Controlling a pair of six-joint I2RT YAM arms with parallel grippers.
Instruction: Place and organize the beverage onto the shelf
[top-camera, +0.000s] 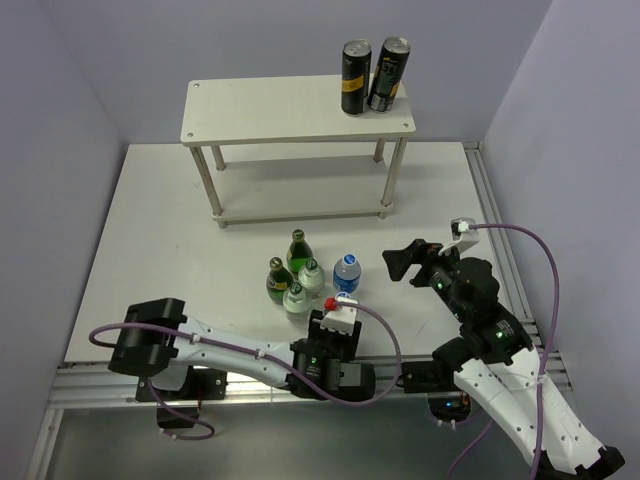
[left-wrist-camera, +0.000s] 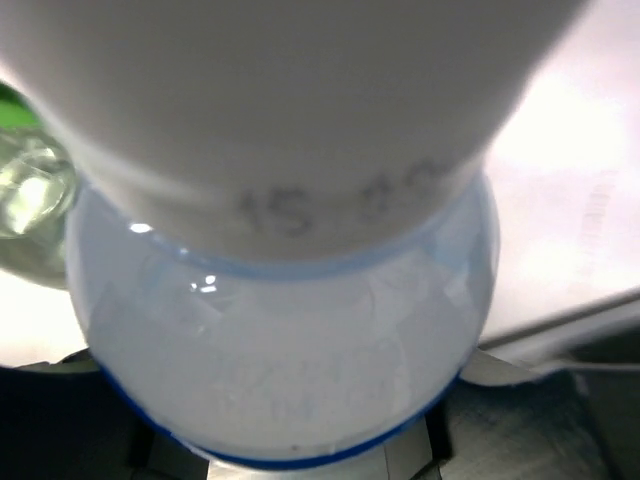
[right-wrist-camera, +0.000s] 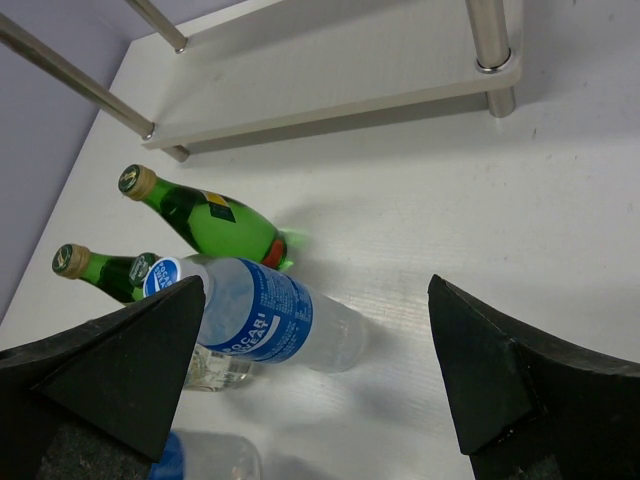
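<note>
Several small bottles stand grouped on the white table in front of the shelf (top-camera: 270, 113): two dark green glass ones (top-camera: 296, 250) (top-camera: 279, 277), two clear glass ones with green caps (top-camera: 311, 277) (top-camera: 297, 297) and a clear plastic bottle with a blue label (top-camera: 346, 271). My left gripper (top-camera: 340, 303) is shut on a second clear plastic bottle (left-wrist-camera: 290, 370), which fills the left wrist view. My right gripper (top-camera: 398, 263) stands open just right of the blue-labelled bottle (right-wrist-camera: 260, 315), with nothing between its fingers (right-wrist-camera: 150, 370).
Two dark cans (top-camera: 356, 77) (top-camera: 388, 74) stand on the right end of the shelf's top board. The lower board (right-wrist-camera: 330, 80) lies behind the bottles. Purple walls close in the table at the back and sides.
</note>
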